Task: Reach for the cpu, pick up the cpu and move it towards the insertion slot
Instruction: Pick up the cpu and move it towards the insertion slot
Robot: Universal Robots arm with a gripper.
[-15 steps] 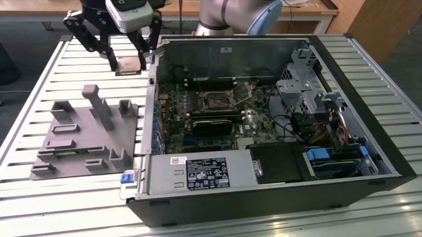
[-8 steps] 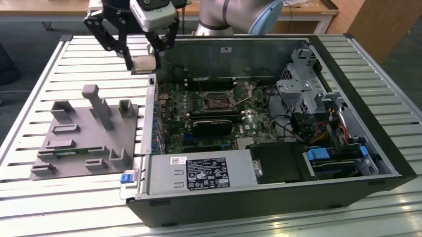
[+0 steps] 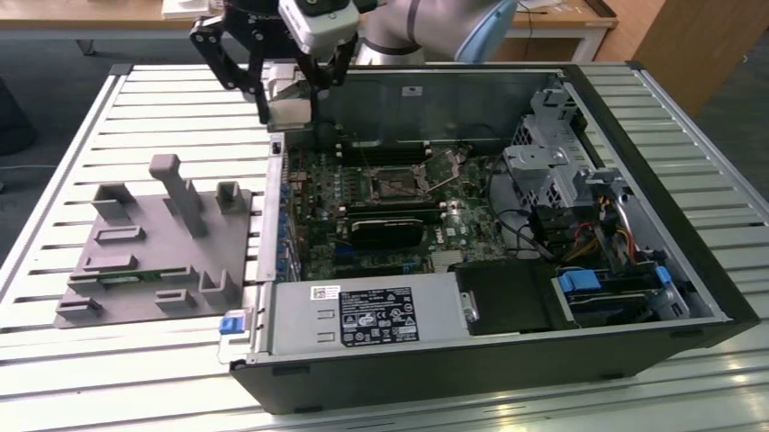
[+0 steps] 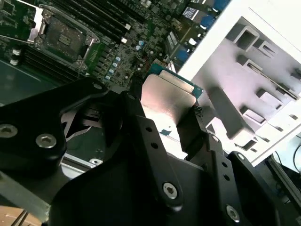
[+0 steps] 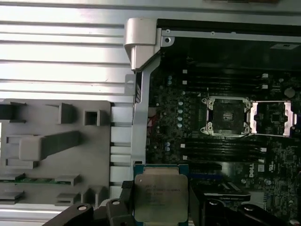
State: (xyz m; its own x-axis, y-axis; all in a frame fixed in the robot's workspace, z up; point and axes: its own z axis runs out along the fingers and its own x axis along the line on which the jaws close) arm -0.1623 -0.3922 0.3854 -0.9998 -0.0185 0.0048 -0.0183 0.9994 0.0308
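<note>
My gripper hangs over the case wall at the exterior view's left, above the motherboard's edge. It is shut on the cpu, a thin square chip with a silvery top. Both wrist views show the cpu clamped by its edges between the two black fingers. The insertion slot lies open on the motherboard, a dark square in a silvery bracket, some way off from the chip toward the case's middle. The insertion slot is empty in both wrist views, its metal flap folded aside.
The open computer case lies on a slatted metal table. A grey holder block with upright posts sits at the exterior view's left, a green strip in it. A black card, power supply and drive cage crowd the case.
</note>
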